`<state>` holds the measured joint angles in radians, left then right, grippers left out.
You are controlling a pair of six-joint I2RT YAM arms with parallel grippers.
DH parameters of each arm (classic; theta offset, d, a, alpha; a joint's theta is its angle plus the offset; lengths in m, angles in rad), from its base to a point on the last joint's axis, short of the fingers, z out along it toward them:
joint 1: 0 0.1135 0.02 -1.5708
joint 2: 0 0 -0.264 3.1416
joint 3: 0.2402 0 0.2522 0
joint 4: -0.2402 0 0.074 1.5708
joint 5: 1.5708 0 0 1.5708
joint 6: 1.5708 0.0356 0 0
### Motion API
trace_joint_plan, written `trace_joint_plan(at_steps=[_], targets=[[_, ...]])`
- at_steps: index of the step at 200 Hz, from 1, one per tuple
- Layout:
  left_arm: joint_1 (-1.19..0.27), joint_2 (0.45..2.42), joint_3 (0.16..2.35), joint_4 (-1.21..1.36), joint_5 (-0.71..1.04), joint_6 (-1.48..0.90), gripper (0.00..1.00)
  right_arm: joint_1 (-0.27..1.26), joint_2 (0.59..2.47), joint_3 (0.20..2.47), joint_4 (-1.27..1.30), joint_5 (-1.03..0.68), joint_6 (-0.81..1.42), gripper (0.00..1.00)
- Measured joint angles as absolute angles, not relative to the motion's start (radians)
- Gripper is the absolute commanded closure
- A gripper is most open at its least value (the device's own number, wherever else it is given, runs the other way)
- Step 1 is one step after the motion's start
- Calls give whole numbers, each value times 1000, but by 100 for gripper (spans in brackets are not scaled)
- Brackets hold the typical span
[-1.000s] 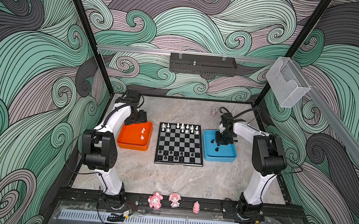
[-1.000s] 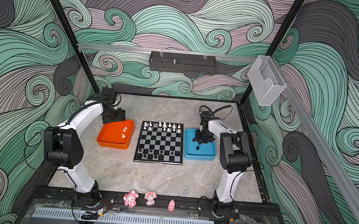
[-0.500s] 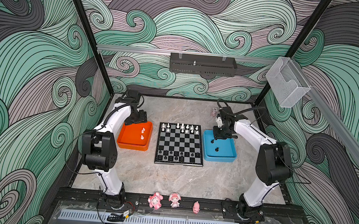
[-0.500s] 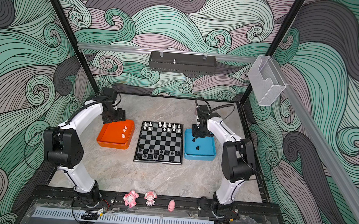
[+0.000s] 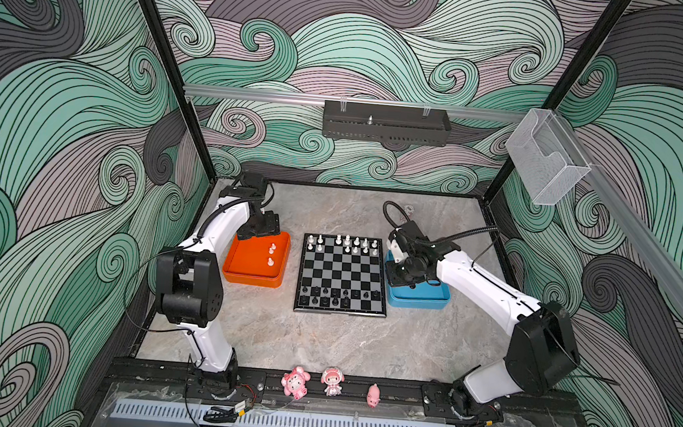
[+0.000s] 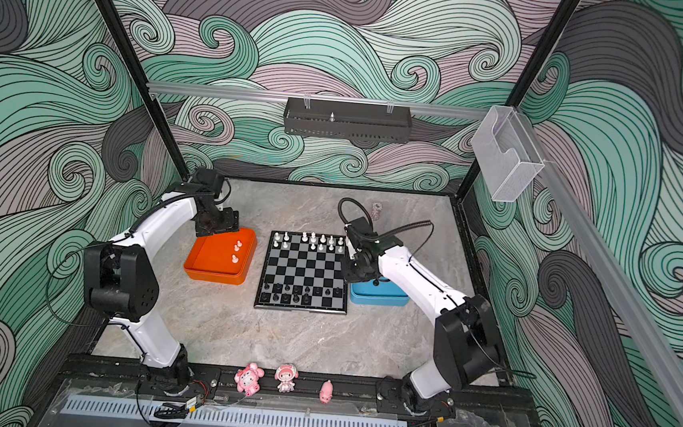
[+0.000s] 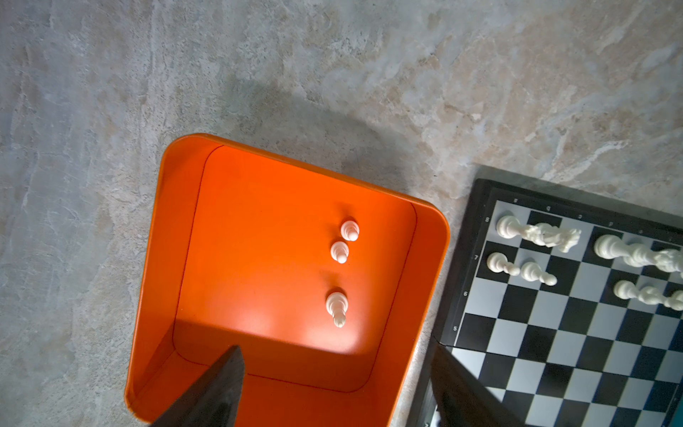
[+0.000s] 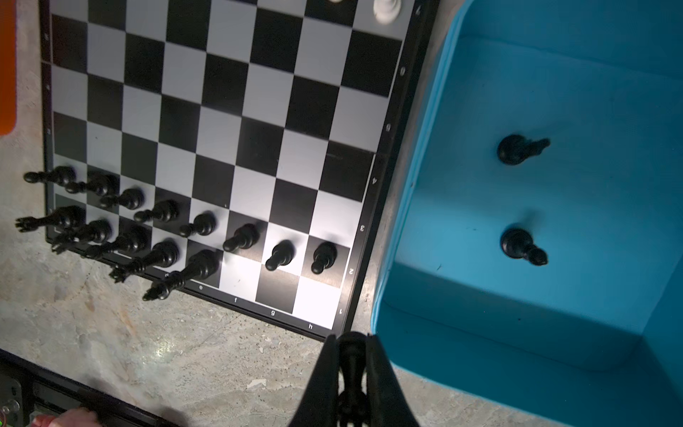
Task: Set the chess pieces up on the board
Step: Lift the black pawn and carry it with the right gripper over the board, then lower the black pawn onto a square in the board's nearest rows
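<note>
The board point(image 5: 342, 273) lies mid-table, with white chess pieces point(image 5: 346, 244) on its far rows and black ones point(image 5: 335, 297) on its near rows. Three white pieces point(image 7: 338, 307) stand in the orange tray point(image 5: 243, 271) to the board's left. My left gripper point(image 7: 336, 360) hangs open over that tray's far end with nothing between its fingers. My right gripper point(image 8: 351, 340) is shut on a black piece point(image 8: 351, 356), above the gap between the board's near right corner point(image 8: 332, 325) and the blue tray point(image 8: 462, 332). Two black pieces point(image 8: 517, 148) stand in the blue tray.
Three pink figurines point(image 5: 295, 382) sit on the front rail. A black basket point(image 5: 386, 122) hangs on the back wall and a clear box point(image 5: 546, 159) on the right frame. A small object point(image 5: 409, 208) lies on the table's far side.
My right gripper has risen out of the blue tray with a black piece and moved left towards the board's edge. The left arm has not moved.
</note>
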<state>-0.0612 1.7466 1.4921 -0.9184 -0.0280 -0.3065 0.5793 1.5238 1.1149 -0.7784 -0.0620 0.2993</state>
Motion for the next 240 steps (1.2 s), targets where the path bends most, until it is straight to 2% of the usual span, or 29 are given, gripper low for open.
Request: trace_joint_plan(at_steps=[70,240], targets=[[-61,1747,1475,-914,-17,-307,18,677,1515,1019,-701,-46,396,85],[-61,1747,1475,-901,-5,-307,18,726,1600,1018,-630,-29,465,84]])
